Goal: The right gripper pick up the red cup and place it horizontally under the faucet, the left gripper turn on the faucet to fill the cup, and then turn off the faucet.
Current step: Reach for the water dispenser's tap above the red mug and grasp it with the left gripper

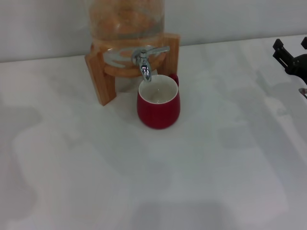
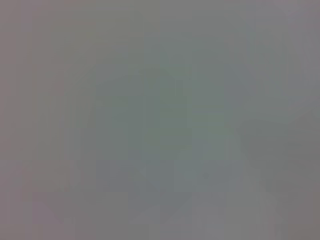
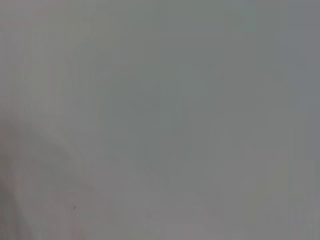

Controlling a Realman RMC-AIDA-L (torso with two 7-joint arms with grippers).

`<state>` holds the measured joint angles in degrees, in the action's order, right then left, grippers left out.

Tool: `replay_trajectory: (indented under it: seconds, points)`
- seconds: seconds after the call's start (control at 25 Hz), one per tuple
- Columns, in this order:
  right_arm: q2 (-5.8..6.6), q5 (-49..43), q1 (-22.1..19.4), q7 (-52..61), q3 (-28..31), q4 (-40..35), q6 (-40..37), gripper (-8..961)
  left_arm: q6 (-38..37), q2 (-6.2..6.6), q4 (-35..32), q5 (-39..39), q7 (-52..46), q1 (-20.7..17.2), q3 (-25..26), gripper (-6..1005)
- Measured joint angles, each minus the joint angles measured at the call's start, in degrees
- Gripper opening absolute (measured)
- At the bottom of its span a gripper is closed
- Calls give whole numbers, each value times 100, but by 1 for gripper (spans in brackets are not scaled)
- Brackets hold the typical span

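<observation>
The red cup (image 1: pixel 159 106) stands upright on the white table, its white inside showing and its handle toward the back right. It sits directly under the spout of the chrome faucet (image 1: pixel 144 61), whose flat lever points to the right. The faucet is fixed to a glass dispenser (image 1: pixel 125 21) in a wooden stand (image 1: pixel 102 79). My right gripper (image 1: pixel 291 49) shows at the far right edge of the head view, well away from the cup, its black fingers apart and empty. My left gripper is out of view. Both wrist views show only blank grey surface.
The white table (image 1: pixel 153 182) stretches in front of and to both sides of the cup. A pale wall runs behind the dispenser.
</observation>
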<state>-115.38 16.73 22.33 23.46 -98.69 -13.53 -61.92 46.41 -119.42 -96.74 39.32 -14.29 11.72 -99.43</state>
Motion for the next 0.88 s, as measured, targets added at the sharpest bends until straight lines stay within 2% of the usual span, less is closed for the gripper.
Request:
replay_trajectory:
  seconds: [0.24, 0.6, 0.72, 0.76, 0.84, 0.88]
  points:
    - [6, -14, -21, 2, -3, 1, -9, 829, -7, 6, -42, 615, -409, -79, -358, 832]
    - [7, -21, -64, 17, -24, 6, -53, 829, -691, 11, -30, 611, -764, -328, -281, 832]
    - [12, -27, -67, 75, -32, 5, -68, 829, -908, 13, 60, 553, -929, -360, -140, 832]
    - [14, -29, -70, 82, -34, 6, -70, 829, -1359, 21, 160, 246, -1111, -474, 165, 832]
    - [16, -30, -72, 88, -35, 7, -72, 829, -1564, 21, 189, 84, -1146, -526, 301, 831]
    - [16, -31, -71, 89, -36, 7, -73, 829, -1949, 21, 247, -230, -1190, -622, 539, 831]
